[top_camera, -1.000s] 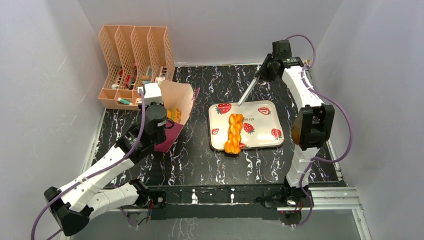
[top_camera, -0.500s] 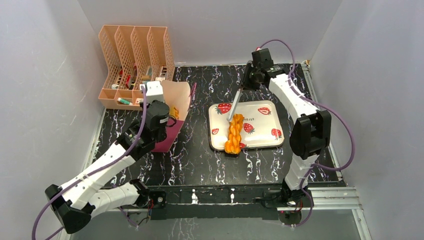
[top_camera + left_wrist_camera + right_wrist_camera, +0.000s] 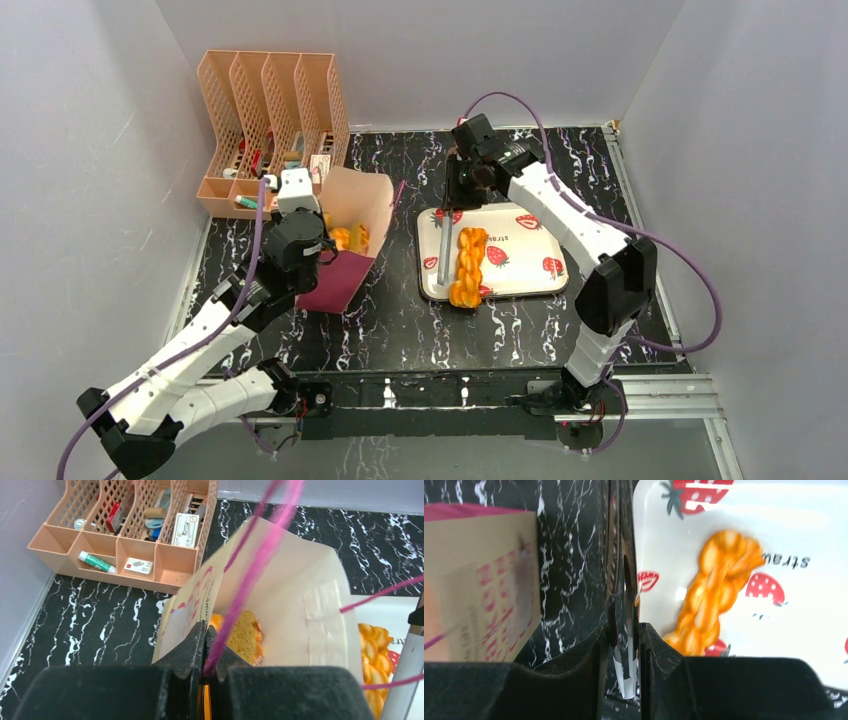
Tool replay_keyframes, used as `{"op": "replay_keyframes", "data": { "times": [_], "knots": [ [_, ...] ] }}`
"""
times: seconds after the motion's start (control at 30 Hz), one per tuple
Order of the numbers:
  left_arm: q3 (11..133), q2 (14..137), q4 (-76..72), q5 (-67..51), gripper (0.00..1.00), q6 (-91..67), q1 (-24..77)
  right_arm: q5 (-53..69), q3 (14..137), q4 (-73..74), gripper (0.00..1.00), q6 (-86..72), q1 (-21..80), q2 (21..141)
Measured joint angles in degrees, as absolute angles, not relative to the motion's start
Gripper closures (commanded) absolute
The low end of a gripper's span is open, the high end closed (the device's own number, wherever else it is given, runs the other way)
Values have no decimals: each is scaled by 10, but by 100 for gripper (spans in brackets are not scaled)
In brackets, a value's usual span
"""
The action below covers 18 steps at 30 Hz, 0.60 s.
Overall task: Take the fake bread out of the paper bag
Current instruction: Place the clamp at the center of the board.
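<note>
Left claw [image 3: 205, 645]: jaws pinched tight on pink cord handle [image 3: 252, 575] of paper bag [image 3: 295, 590]; bag mouth stands open directly ahead of it.

Right claw [image 3: 624, 630]: jaws narrow, clamped on slim metal tool [image 3: 444, 250] (tongs, likely; tip blurred). Claw sits between bag and strawberry tray [image 3: 525, 270].

Done: Braided loaf [image 3: 467, 265] out, lying on tray just beside tool.

Not done: orange buns [image 3: 345, 238] and brownish piece [image 3: 245, 635] inside bag, just beyond left fingertips.

Assessment: one item removed, several left; task under halfway. Next extraction needs tool into bag mouth.
</note>
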<state>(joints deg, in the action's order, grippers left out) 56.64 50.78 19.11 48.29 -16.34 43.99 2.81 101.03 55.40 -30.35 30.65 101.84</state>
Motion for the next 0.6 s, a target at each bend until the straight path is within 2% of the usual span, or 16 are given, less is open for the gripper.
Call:
{"op": "replay_keyframes", "data": {
  "times": [0.23,0.6],
  "knots": [
    [569,505,225,446,100,-183,440,10,998,634,90,-322,334,940],
    [612,533,290,429,100,-214,440,4,747,682,89,-364,334,763]
  ]
}}
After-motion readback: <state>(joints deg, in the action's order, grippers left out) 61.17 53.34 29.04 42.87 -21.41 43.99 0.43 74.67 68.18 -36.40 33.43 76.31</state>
